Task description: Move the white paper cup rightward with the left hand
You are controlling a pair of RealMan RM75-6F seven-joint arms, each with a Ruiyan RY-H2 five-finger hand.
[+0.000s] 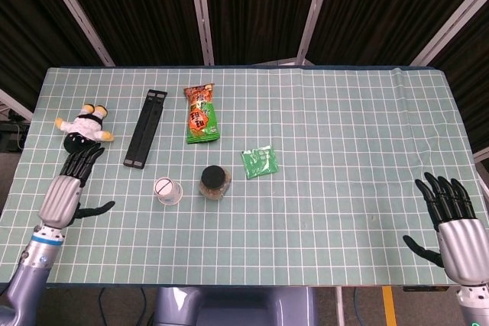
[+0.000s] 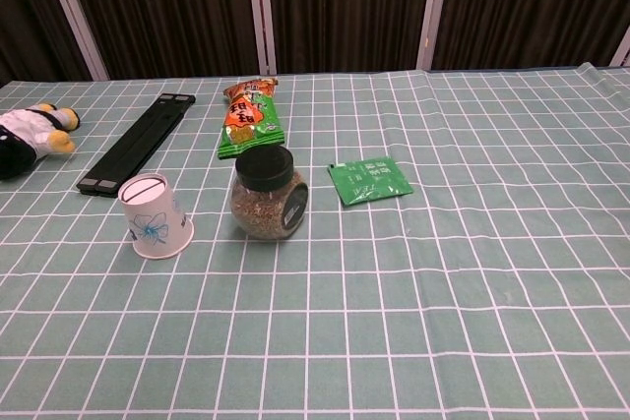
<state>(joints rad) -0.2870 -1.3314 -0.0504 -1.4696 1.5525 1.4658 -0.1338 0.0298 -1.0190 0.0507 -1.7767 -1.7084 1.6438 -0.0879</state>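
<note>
Overhead, green gridded tablecloth (image 1: 344, 112) fills the table — black pleated curtains (image 1: 252, 5) behind

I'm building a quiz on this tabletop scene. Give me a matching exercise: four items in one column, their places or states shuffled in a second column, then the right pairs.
Column one:
1. white paper cup
2. glass jar
3. plush doll
4. left hand

Column two:
A. lying near the table's far left edge
B. standing with a black lid, holding brownish contents
C. standing upside down, just left of the jar
D. fingers spread, holding nothing, near the front left edge of the table

Pairs: 1-C, 2-B, 3-A, 4-D
</note>
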